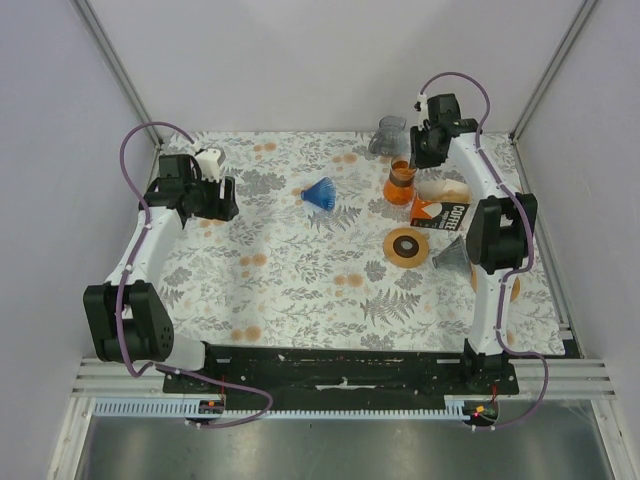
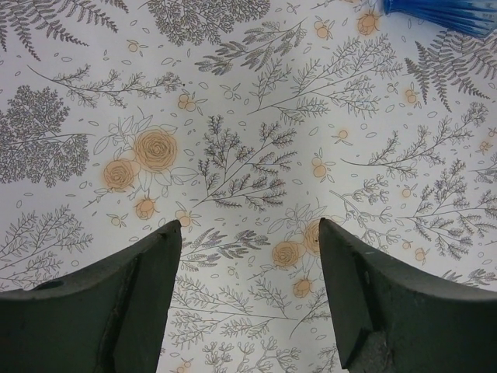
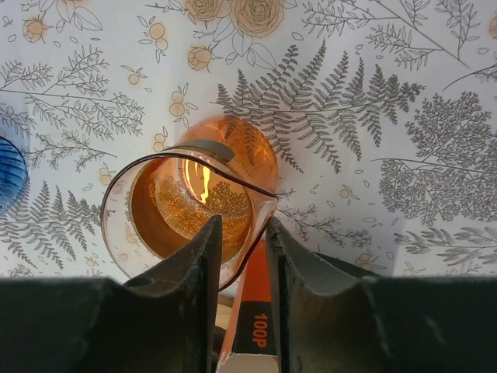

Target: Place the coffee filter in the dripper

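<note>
An orange see-through cup stands at the back right of the table. My right gripper is on its near rim. In the right wrist view one finger is inside the cup and the other outside, and the gripper is closing on the wall. A grey cone dripper sits by the right arm. A blue ribbed cone dripper lies on its side mid-table. A tan shape beside the filter box may be paper filters. My left gripper is open and empty over bare cloth.
An orange disc with a black centre lies in front of the box. A grey see-through jug stands at the back behind the cup. The blue dripper's edge shows at the left wrist view's top right. White walls close in the table.
</note>
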